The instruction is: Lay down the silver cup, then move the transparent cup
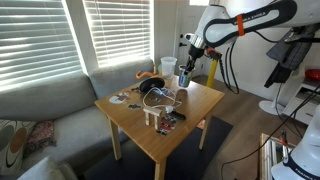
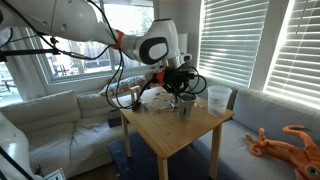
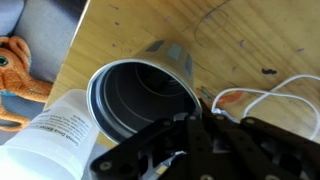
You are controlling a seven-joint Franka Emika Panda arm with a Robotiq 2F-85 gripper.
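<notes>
The silver cup (image 1: 184, 83) is held just above the table near its far edge, also in an exterior view (image 2: 186, 104). In the wrist view I look down into its open mouth (image 3: 140, 95). The transparent cup (image 1: 168, 67) stands close beside it, seen too in an exterior view (image 2: 218, 97) and at the lower left of the wrist view (image 3: 50, 130). My gripper (image 3: 205, 112) hangs just above the silver cup (image 1: 185, 70) (image 2: 184, 88). Its fingertips are closed together at the cup's rim. They pinch the rim.
The wooden table (image 1: 200, 100) also holds black headphones (image 1: 152, 88), white cables (image 3: 260, 95) and small items (image 1: 165, 118). A grey sofa (image 1: 50, 110) stands beside it, with an orange plush octopus (image 2: 285, 142) (image 3: 12, 70) on it. Window blinds are behind.
</notes>
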